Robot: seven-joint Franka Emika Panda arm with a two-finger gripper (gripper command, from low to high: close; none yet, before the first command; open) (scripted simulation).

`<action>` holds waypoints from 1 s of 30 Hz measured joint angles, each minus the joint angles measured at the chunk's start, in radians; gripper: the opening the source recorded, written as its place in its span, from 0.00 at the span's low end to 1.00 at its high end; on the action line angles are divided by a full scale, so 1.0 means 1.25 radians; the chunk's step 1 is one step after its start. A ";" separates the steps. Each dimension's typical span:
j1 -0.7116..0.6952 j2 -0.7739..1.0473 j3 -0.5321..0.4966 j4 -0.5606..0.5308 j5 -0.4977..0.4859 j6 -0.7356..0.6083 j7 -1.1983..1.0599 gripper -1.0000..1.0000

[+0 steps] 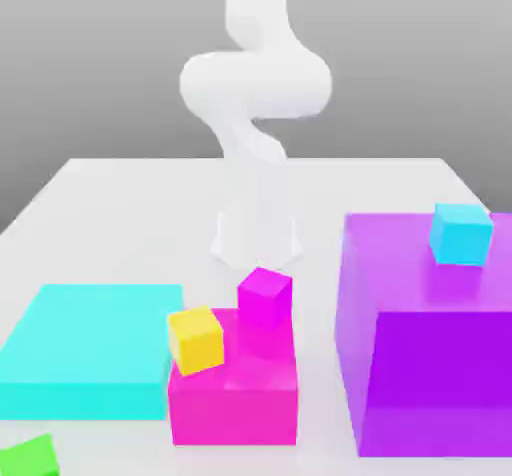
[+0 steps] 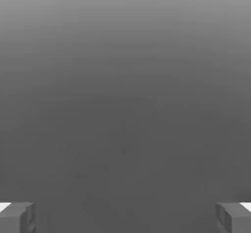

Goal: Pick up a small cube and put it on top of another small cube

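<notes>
The small bright green cube (image 1: 25, 456) lies on the table at the near edge, at the exterior view's left, partly cut off by the frame. A small yellow cube (image 1: 196, 339) and a small magenta cube (image 1: 264, 297) sit on top of a magenta block (image 1: 235, 399). A small cyan cube (image 1: 461, 233) rests on a large purple block (image 1: 430, 354). My gripper (image 2: 125, 217) is open, its two grey fingers (image 2: 17, 217) far apart with nothing between them and plain grey background ahead. The white arm (image 1: 255, 84) rises behind the blocks.
A flat cyan block (image 1: 90, 359) lies at the exterior view's left, next to the magenta block. The large purple block stands tall at the right. The white table (image 1: 130, 224) stretches back to the arm's base (image 1: 255, 239).
</notes>
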 joint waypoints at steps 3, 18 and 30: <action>-0.032 0.091 -0.001 0.011 -0.004 0.021 0.050 0.50; -0.154 0.527 -0.044 0.063 -0.012 0.120 0.280 0.50; -0.229 0.877 -0.089 0.105 0.063 0.198 0.408 0.50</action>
